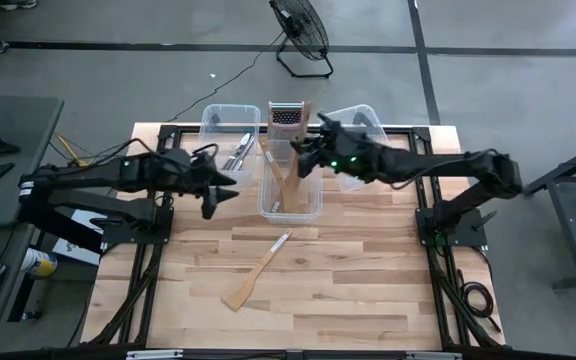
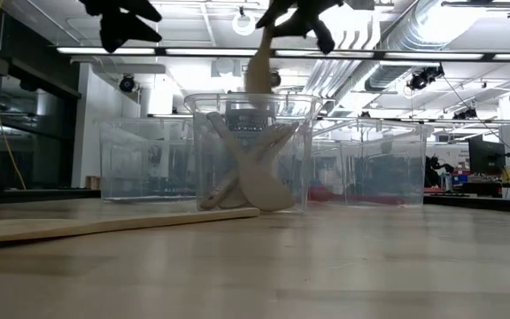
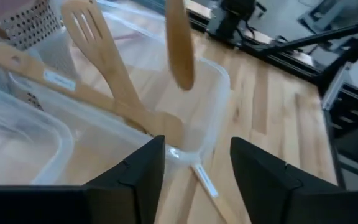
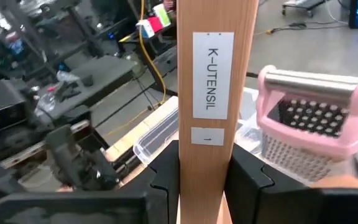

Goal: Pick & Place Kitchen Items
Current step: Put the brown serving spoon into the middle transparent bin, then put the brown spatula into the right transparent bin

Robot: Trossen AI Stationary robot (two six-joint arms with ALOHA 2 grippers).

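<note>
Grey floor with a black fan [image 1: 301, 30]; bright ceiling lights [image 2: 246, 22].

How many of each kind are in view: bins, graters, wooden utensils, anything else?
Clear bins: 3
Box grater: 1
Wooden utensils: 4 (2 seen in middle bin, held wooden utensil in right gripper, 1 loose on table)
Metal utensils in left bin: count cannot be told
Total: 8, plus the metal ones

Bright even overhead lighting, ceiling strip lights [image 2: 237, 51] glaring, wrist views motion-blurred, soft shadows
</note>
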